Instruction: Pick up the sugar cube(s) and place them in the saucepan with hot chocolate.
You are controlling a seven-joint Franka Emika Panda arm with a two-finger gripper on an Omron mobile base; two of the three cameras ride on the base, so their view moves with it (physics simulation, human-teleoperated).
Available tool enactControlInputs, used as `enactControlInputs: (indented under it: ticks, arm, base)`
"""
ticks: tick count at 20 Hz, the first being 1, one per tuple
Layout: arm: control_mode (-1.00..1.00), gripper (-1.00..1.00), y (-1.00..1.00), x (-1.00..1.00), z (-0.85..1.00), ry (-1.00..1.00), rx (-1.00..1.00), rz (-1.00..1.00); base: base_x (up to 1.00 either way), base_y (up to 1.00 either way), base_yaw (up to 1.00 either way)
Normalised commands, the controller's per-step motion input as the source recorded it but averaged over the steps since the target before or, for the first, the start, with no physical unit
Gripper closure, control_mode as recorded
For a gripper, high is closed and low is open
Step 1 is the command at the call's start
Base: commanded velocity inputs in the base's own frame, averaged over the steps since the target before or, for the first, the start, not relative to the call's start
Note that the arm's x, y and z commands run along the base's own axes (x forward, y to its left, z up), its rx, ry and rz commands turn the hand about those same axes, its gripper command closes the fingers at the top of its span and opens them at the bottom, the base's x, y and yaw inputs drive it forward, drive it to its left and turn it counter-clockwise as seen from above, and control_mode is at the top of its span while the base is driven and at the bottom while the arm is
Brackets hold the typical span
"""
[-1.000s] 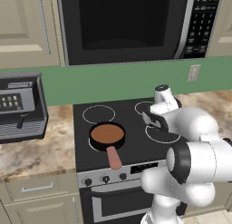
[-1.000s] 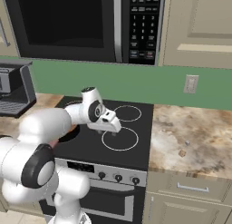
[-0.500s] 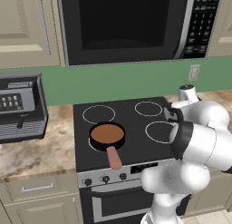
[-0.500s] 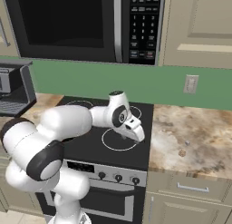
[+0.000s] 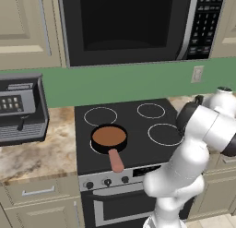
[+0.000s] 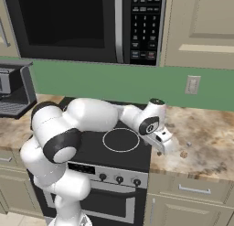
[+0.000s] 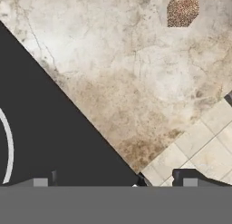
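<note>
Gripper spread, empty, over stove/worktop edge | cube on worktop just right of gripper | pan far left, front-left burner | next: shift right, descend

saucepan on stove, sugar cube on counter right
</note>
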Motion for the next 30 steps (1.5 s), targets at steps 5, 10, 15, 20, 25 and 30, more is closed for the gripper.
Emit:
enactControlInputs:
  ticks: [5, 10, 15, 20, 25, 30]
  arm:
    - [-1.0, -1.0, -0.9, 0.01, 0.0, -0.07, 0.26, 0.01]
    - [-1.0, -1.0, -0.89, 0.0, 0.0, -0.15, 0.04, 0.02]
    - [-1.0, -1.0, -0.47, 0.07, 0.0, -0.09, -0.1, 0.0]
    - [-1.0, -1.0, -0.18, 0.21, -0.06, 0.0, -0.15, 0.0]
    - [-1.0, -1.0, 0.03, 0.21, -0.05, 0.02, -0.17, 0.0]
    - [-1.0, -1.0, 0.37, 0.03, 0.0, 0.01, -0.02, 0.0]
  base:
    - [0.0, 0.0, 0.0]
    - [0.0, 0.0, 0.0]
    - [0.0, 0.0, 0.0]
    - [0.0, 0.0, 0.0]
    - [0.0, 0.0, 0.0]
    - [0.0, 0.0, 0.0]
